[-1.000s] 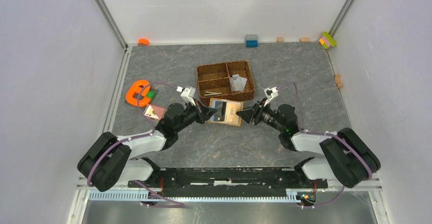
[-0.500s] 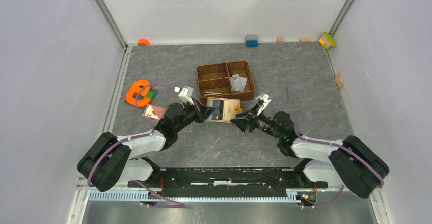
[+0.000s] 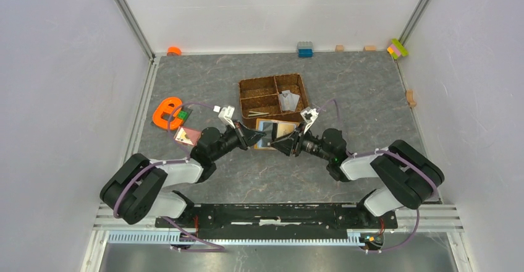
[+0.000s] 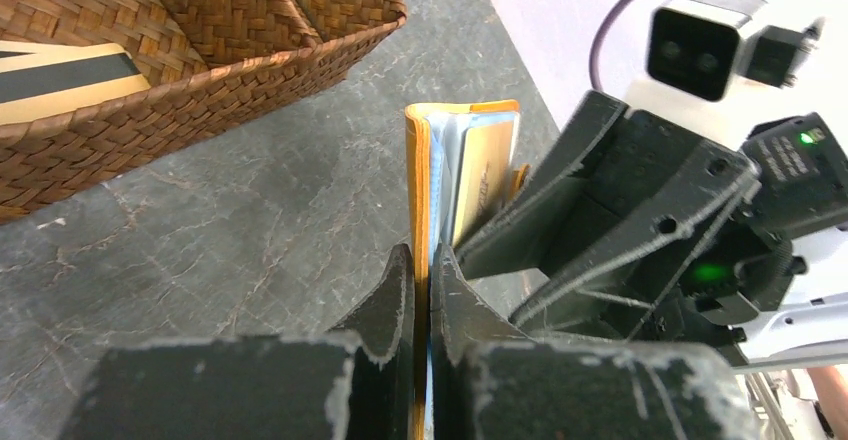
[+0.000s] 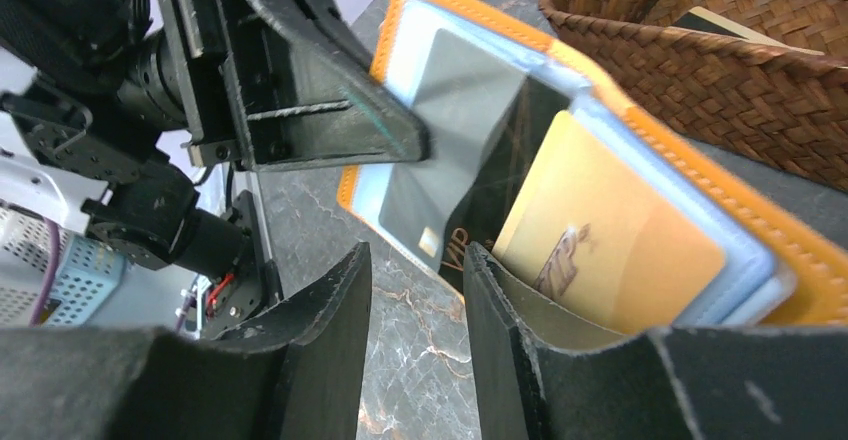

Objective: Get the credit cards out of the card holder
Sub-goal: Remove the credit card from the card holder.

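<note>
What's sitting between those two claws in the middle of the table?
The open orange card holder, cards in its slots. The left wrist view shows the left gripper pinching its edge; the right gripper faces it, jaws apart.

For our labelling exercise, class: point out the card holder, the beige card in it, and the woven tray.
card holder (image 4: pixel 417 180), left wrist view, orange outer edge.
beige card (image 5: pixel 610 240), right wrist view, its face.
woven tray (image 4: pixel 200 110), left wrist view, near wall.
</note>
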